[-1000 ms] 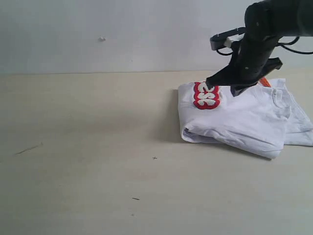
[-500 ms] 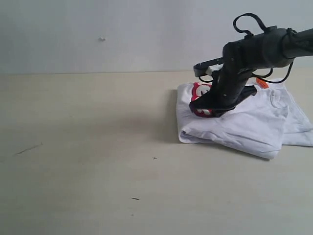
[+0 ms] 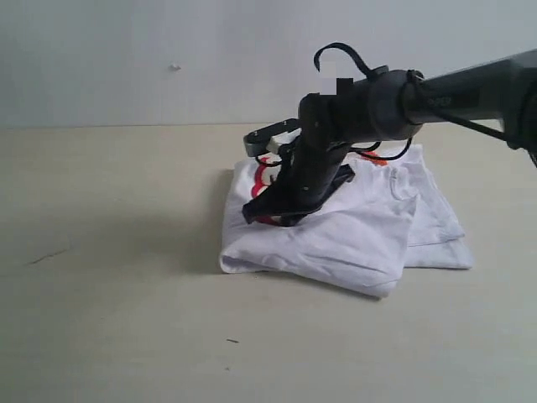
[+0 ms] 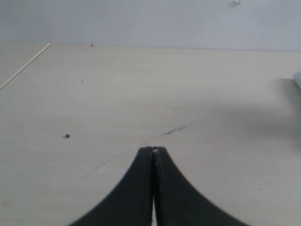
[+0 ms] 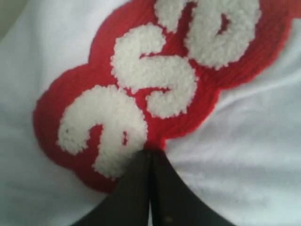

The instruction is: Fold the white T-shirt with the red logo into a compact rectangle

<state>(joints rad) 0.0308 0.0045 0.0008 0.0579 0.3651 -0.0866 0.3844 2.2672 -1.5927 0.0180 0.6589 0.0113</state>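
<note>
The white T-shirt (image 3: 344, 243) lies folded in a thick bundle on the table, right of centre. Its red logo (image 3: 260, 180) peeks out beside the arm; the right wrist view fills with those fuzzy white letters on red (image 5: 155, 80). My right gripper (image 3: 253, 214) is shut, its tips (image 5: 150, 151) pressed down on the logo's edge with no cloth seen between them. Shut as well, my left gripper (image 4: 153, 149) hangs over bare table, out of the exterior view. A corner of the shirt (image 4: 297, 79) shows far off in its view.
The shirt rests on a pale wooden table (image 3: 126, 319) backed by a plain wall. A thin scratch (image 4: 176, 129) and a small speck (image 4: 67, 136) mark the table near the left gripper. The table's edge line (image 4: 26, 66) runs off to one side.
The right arm swung down onto the logo and slid left across the table. The whole shirt bundle moved left with it. The logo is now mostly covered by the arm.
</note>
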